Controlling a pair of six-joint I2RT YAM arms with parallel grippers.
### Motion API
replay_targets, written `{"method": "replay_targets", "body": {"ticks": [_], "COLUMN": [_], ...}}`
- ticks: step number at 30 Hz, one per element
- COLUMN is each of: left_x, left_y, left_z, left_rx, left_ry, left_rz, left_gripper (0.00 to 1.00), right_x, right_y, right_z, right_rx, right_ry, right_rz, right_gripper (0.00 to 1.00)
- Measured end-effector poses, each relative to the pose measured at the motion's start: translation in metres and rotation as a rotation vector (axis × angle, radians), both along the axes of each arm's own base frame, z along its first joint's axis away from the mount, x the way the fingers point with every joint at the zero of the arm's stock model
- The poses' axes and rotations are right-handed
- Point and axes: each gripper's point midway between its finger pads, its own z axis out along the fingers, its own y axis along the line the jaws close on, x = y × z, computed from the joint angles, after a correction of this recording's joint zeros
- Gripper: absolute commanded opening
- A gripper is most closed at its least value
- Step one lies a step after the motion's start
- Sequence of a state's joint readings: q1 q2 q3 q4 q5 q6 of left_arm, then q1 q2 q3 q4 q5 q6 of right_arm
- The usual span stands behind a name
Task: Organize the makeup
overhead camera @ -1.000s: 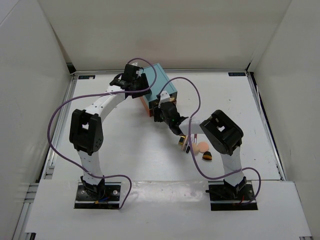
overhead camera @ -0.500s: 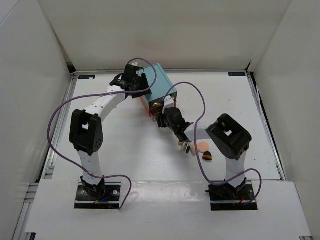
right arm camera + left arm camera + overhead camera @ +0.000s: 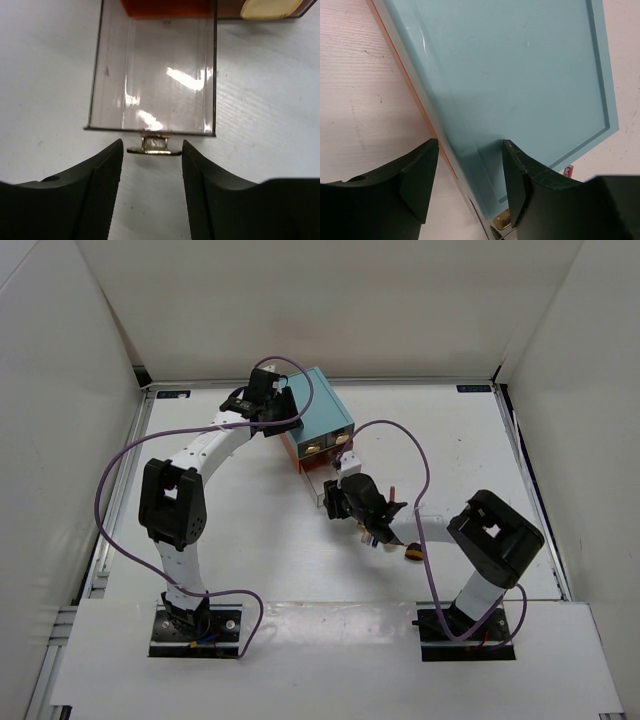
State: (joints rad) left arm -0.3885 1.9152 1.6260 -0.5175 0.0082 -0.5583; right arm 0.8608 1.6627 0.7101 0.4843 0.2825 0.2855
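Small orange-and-black makeup piece (image 3: 412,554) — loose, front right.

Crowded centre, free tabletop at the left front and right rear.
The teal drawer box with gold handles (image 3: 322,418) and its open clear plastic drawer (image 3: 155,75) block the middle of the white tabletop (image 3: 250,540). The left arm's fingers (image 3: 417,180) straddle the box's edge; the right arm's fingers (image 3: 95,190) flank the drawer's gold handle (image 3: 154,146), a gap each side. Just beside the right forearm lie small makeup pieces (image 3: 412,554). Looping purple cables (image 3: 108,490) and white walls (image 3: 60,390) hem the sides.
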Motion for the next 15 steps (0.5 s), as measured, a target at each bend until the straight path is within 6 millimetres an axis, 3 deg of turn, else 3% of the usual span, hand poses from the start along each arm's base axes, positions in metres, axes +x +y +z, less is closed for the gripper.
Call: {"method": "replay_targets", "body": {"ticks": [3, 7, 9, 15], "left_x": [0.000, -0.002, -0.004, -0.012], "left_y": [0.001, 0.004, 0.006, 0.015], "left_z": [0.000, -0.002, -0.003, 0.008], "left_rx": [0.007, 0.023, 0.036, 0.104], "left_ry": [0.000, 0.008, 0.016, 0.013], "left_rz": [0.003, 0.011, 0.011, 0.005], "left_gripper": [0.72, 0.91, 0.98, 0.98], "right_x": [-0.006, -0.017, -0.022, -0.030], "right_y": [-0.001, 0.000, 0.000, -0.019], "right_z": [-0.006, -0.006, 0.003, 0.056], "right_rx": [-0.020, -0.055, -0.058, -0.044], "right_ry": [0.028, 0.070, 0.077, 0.052], "right_rz": [0.017, 0.055, 0.067, 0.031], "right_gripper": [0.64, 0.76, 0.79, 0.80]}}
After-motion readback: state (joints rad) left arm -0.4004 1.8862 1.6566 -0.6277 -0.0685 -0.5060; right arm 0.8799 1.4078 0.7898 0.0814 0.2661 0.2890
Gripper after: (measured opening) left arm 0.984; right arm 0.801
